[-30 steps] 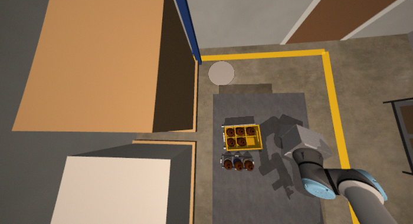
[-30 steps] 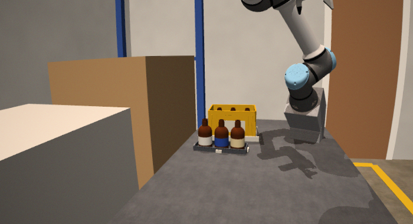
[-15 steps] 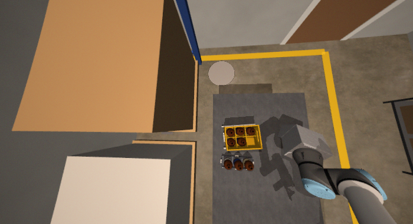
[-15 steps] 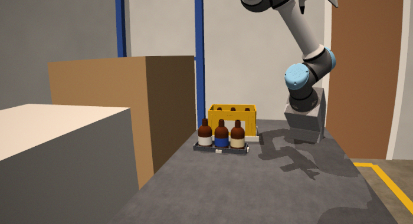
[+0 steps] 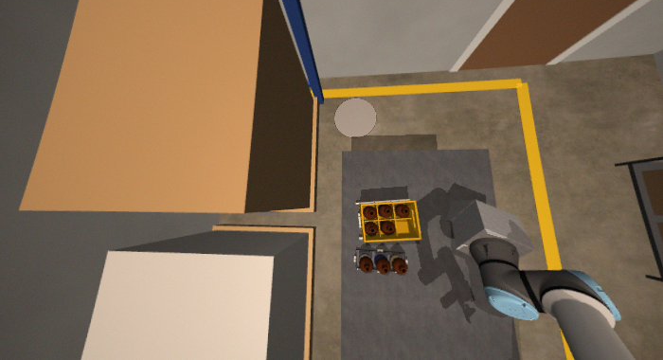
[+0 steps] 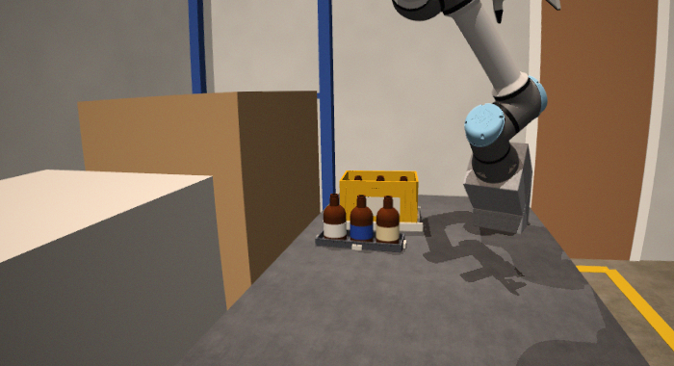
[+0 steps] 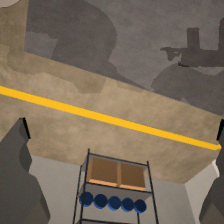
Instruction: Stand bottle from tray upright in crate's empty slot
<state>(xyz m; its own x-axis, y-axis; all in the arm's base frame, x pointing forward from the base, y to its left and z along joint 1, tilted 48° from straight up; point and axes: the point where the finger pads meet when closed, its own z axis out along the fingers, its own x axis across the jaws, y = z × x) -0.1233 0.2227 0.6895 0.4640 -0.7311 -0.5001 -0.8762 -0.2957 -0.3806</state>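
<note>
Gripper [image 7: 117, 165] is spread wide with nothing between the jaws; the wrist view shows only the two dark fingers at the left and right frame edges. It looks out over the edge of the surface [image 7: 125, 35] at the floor, a yellow floor line [image 7: 107, 118] and a shelf rack [image 7: 148, 190] holding brown boxes and a row of blue items. Neither crate nor tray appears in the wrist view.

Yellow crate [image 5: 418, 224] sits on the grey surface [image 5: 417, 309], a 2x3 grid. Five slots carry brown bottles; the empty slot [image 5: 403, 228] is at the corner nearest the arm and the tray side in the top view.

Tray [image 6: 358, 247] sits just beside the crate, on the camera-facing side in the exterior view. Three bottles stand upright in it in a row: white-label bottle [image 6: 334, 218], blue-label bottle [image 6: 361, 219], cream-label bottle [image 6: 387, 220].

Arm [image 6: 486, 49] rises from a grey pedestal block [image 6: 496, 203] at the surface edge, well apart from crate and tray. Upper links run out of the top of the exterior view, so the gripper sits high, away from the bottles.

Large tan box [image 6: 164, 141] and a white-topped block [image 6: 72, 203] stand off the surface, on the side opposite the arm.
</note>
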